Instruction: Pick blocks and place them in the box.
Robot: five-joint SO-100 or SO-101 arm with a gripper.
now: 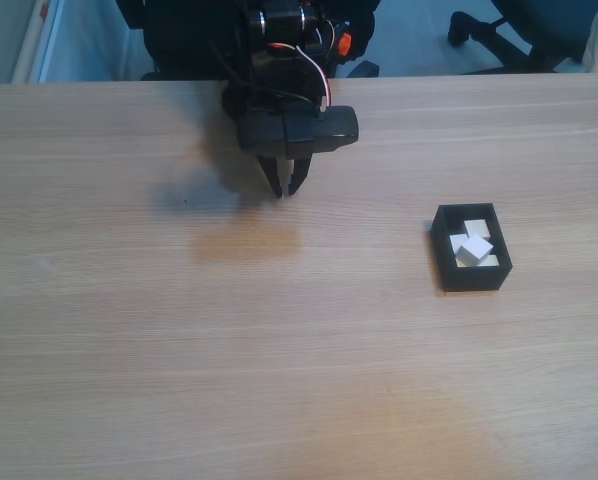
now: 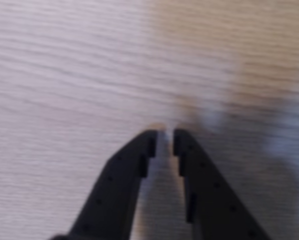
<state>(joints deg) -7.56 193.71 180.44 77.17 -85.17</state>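
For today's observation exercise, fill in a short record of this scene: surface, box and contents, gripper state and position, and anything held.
surface: light wooden table
box: small black open-topped box, right of centre in the fixed view
contents: white blocks inside the box, piled together; exact count hard to tell
gripper: black gripper, tips close to the table, well to the left of the box in the fixed view
jaws: nearly shut, a thin gap in the wrist view
held: nothing between the fingertips

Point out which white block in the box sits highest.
The tilted block in the middle of the box: it rests on top of the others, turned cornerwise, while those lie lower against the walls.
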